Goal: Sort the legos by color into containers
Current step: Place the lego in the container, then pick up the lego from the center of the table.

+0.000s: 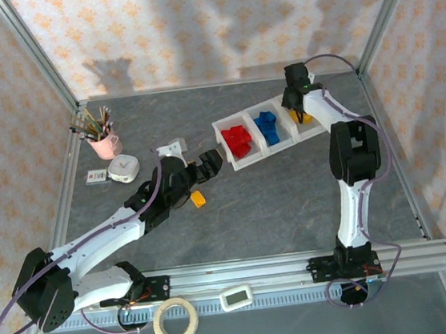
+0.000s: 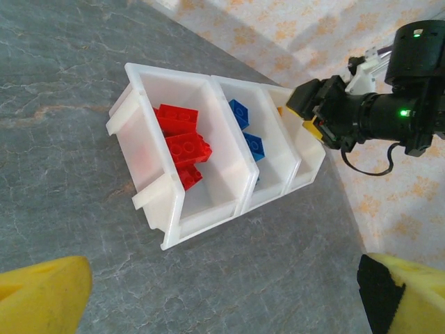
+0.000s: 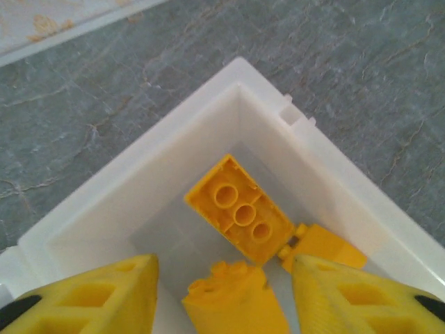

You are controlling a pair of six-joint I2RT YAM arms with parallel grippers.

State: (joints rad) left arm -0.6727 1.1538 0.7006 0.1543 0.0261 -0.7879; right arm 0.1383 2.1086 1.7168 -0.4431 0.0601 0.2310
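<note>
- My right hand (image 3: pixel 224 282) hangs with its fingers spread. Nothing is clamped between them, so I read it as open.
- Straight below that hand is the end bin of the containers (image 3: pixel 174 163), its white walls closing in on three sides.
- On that bin's floor lie the yellow legos (image 3: pixel 240 209). One is turned underside up and shows three round tubes. Two more sit just beside it, closer to my fingers.
- On the top camera the right hand (image 1: pixel 301 110) sits over the rightmost bin of the row, and the containers (image 1: pixel 247 162) stretch away to its left.
- The next bin to that hand's left holds the blue legos (image 1: pixel 266 123), and the far one holds the red legos (image 1: pixel 237 139).
- My left hand (image 2: pixel 222 292) is open too, its two yellow fingertips wide apart with nothing between them.
- Ahead of the left hand stand the containers (image 2: pixel 167 69), seen at an angle. The red legos (image 2: pixel 182 139) are piled in the nearest bin and the blue legos (image 2: pixel 243 129) are in the middle one.
- Beyond them, at the far bin, the left wrist camera catches the right hand (image 2: pixel 306 115).
- From above, the left hand (image 1: pixel 210 163) stops just short of the red bin.
- One orange lego (image 1: pixel 198 199) lies on the table (image 1: pixel 291 199) behind the left hand, close to the forearm.
- Well off to the left hand's left stands a pink cup (image 1: pixel 107 140) of pencils.
</note>
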